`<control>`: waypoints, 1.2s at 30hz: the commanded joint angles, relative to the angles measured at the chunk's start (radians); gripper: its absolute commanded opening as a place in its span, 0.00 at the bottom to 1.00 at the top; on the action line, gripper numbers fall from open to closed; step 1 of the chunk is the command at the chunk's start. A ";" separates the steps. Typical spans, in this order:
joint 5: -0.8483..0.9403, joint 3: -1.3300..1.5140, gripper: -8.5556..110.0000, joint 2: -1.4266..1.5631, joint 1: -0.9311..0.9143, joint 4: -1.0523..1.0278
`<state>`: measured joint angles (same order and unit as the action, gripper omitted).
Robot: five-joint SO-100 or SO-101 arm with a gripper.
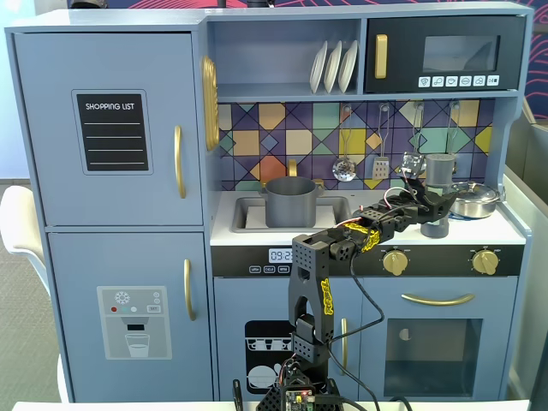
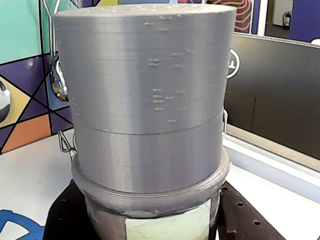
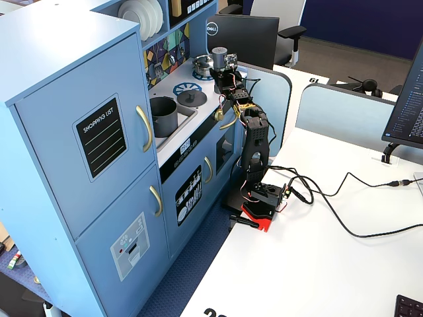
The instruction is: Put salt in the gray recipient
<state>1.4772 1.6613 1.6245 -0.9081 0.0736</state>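
The salt shaker [image 1: 439,169] is upright at the right side of the toy stove top, its lighter cap above my fingers and its darker base below them. My gripper [image 1: 435,204] is shut on the shaker's middle. In the wrist view the shaker [image 2: 150,100] fills the frame, with its pale green label at the bottom. A black finger [image 2: 65,217] shows on each side of it, and my gripper [image 2: 155,222] clamps it. The dark gray pot [image 1: 291,201] stands in the sink, to the left in this fixed view and well apart from the shaker. In the other fixed view the pot [image 3: 163,113], the shaker [image 3: 219,56] and the gripper [image 3: 226,74] also show.
A shiny silver pan [image 1: 473,199] sits just right of the shaker. A flat gray lid [image 3: 193,98] lies on the stove between pot and shaker. Utensils [image 1: 345,167] hang on the back wall. A shelf and microwave [image 1: 445,56] overhang the counter.
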 commanded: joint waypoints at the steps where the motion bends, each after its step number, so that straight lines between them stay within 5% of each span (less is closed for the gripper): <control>1: -0.011 0.011 0.09 0.026 0.017 0.028; 11: -0.017 0.052 0.47 0.051 0.003 0.038; 17: 0.032 0.077 0.54 0.101 -0.012 0.052; 21: 0.069 0.146 0.50 0.262 -0.040 -0.069; 28: 0.081 0.451 0.28 0.873 -0.031 -0.696; 31: 0.095 0.554 0.07 1.149 0.115 -1.031; 36: 0.127 0.744 0.07 1.401 0.509 -1.338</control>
<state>1.5677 2.3102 2.8317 -0.6351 -1.1290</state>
